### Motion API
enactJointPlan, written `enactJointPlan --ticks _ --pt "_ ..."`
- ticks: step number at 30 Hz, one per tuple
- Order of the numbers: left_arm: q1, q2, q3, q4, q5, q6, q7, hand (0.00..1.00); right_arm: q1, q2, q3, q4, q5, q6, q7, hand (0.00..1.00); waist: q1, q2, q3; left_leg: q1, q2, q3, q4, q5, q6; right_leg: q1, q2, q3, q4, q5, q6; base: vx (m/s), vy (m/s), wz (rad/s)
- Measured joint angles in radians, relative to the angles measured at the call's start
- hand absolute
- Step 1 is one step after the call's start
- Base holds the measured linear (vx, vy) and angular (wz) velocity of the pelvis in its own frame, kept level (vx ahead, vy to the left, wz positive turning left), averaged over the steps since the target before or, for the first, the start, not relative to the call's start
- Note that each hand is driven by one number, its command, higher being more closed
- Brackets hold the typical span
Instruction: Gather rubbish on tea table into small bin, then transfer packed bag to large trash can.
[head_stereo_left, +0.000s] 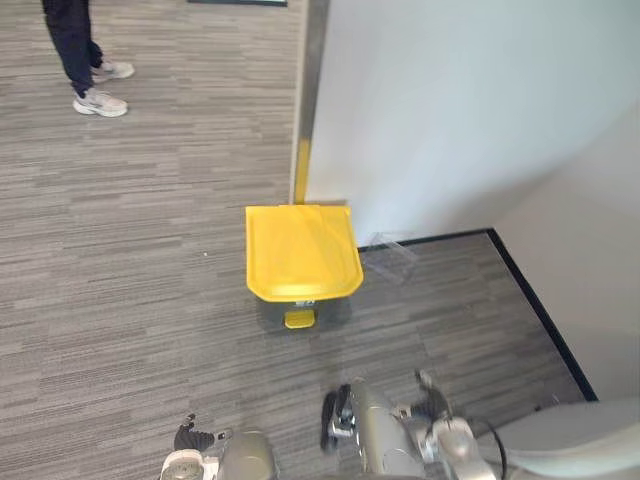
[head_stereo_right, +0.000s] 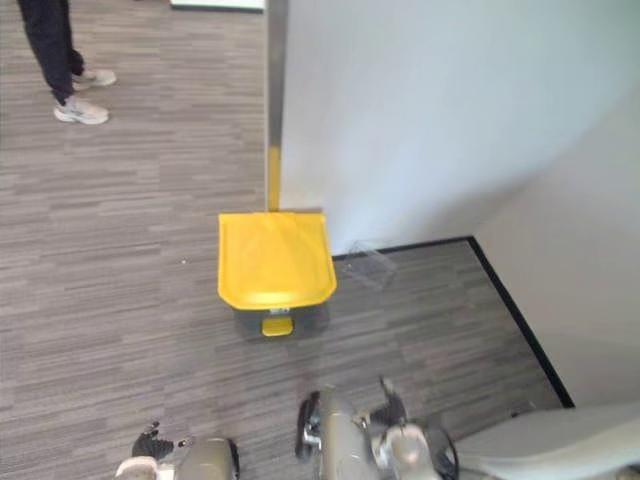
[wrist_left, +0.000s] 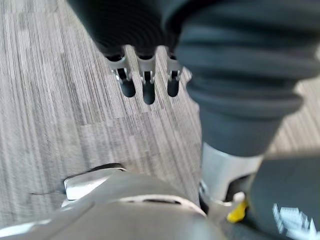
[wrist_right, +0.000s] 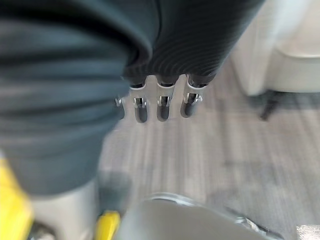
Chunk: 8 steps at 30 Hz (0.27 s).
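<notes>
- Left eye view: a grey striped carpet (head_stereo_left: 120, 260) covers the floor. A white wall (head_stereo_left: 450, 100) fills the 1 to 3 o'clock part, with black skirting (head_stereo_left: 540, 310) along its foot towards 4 o'clock.
- One metal post (head_stereo_left: 312, 80) runs down the wall's edge at 12 o'clock, and its lowest stretch is yellow.
- One trash can (head_stereo_left: 303, 308) stands on the carpet at the middle, against the foot of the post. Its one yellow lid (head_stereo_left: 302, 250) is down, and its one yellow pedal (head_stereo_left: 299, 319) sits at the can's 6 o'clock.
- One clear plastic piece (head_stereo_left: 392, 255) lies at the can's 3 o'clock, by the wall. I cannot tell what it is.
- One person (head_stereo_left: 75, 45) stands at 11 o'clock, well apart from the can, seen as dark trouser legs and two pale shoes (head_stereo_left: 100, 103).
- One white rounded piece of furniture (head_stereo_left: 570, 440) sits at 5 o'clock.
- Right eye view: the same room, with the same count of each thing.
- Left wrist view: the left hand (wrist_left: 148, 90) hangs over bare carpet, its fingers straight, side by side and slightly apart, clamped on nothing.
- Right wrist view: the right hand (wrist_right: 163, 107) hangs over the carpet near the white furniture, its fingers straight, a little apart and holding nothing.
</notes>
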Motion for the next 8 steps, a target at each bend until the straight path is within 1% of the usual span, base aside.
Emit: enactJointPlan --ticks 1,2,3,4,6,7,8 --pt "0.003 -0.024 0.019 0.006 0.003 0.001 0.000 0.00 -0.007 0.006 -0.041 0.045 0.002 0.005 -0.015 0.00 0.008 0.024 -0.041 -0.008 0.015 0.026 -0.022 0.018 -0.024 0.037 0.033 -0.003 -0.148 -0.036 -0.048 0.00 -0.174 -0.71" --pt "0.001 -0.039 0.028 0.011 0.003 0.001 0.000 0.00 -0.017 -0.001 -0.060 0.067 0.007 0.007 -0.020 0.00 0.008 0.045 -0.048 -0.006 0.027 0.029 -0.035 0.027 -0.026 0.039 0.046 -0.004 -0.170 -0.014 -0.052 0.00 -0.102 -0.59" --pt "0.003 -0.055 0.038 0.027 0.002 0.000 0.001 0.00 -0.032 -0.005 -0.087 0.107 0.022 0.010 -0.032 0.00 0.008 0.072 -0.075 -0.004 0.035 0.036 -0.076 0.048 -0.032 0.045 0.065 0.002 -0.215 0.011 -0.058 -0.02 -0.052 -0.28" --pt "0.003 -0.062 0.037 0.041 -0.002 -0.001 0.002 0.00 -0.034 -0.008 -0.108 0.138 0.044 0.013 -0.037 0.00 0.006 0.084 -0.095 0.006 0.035 0.041 -0.113 0.068 -0.036 0.047 0.073 0.007 -0.243 0.026 -0.059 0.01 -0.038 -0.17" --pt "-0.001 -0.072 0.036 0.062 -0.012 -0.002 0.002 0.00 -0.041 -0.017 -0.123 0.181 0.067 0.020 -0.046 0.00 0.004 0.103 -0.110 0.049 0.033 0.044 -0.179 0.110 -0.046 0.079 0.083 0.005 -0.299 0.055 -0.063 0.05 -0.024 -0.03" --pt "-0.004 -0.075 0.036 0.076 -0.026 -0.002 0.002 0.00 -0.048 -0.023 -0.128 0.204 0.086 0.021 -0.050 0.00 0.002 0.105 -0.118 0.066 0.032 0.044 -0.213 0.130 -0.052 0.097 0.089 0.006 -0.330 0.071 -0.062 0.00 0.000 0.00" --pt "-0.006 -0.075 0.036 0.080 -0.029 -0.002 0.002 0.00 -0.052 -0.023 -0.134 0.214 0.088 0.023 -0.050 0.00 0.002 0.112 -0.121 0.071 0.031 0.044 -0.220 0.133 -0.053 0.103 0.091 0.006 -0.340 0.076 -0.062 0.00 0.000 0.00"
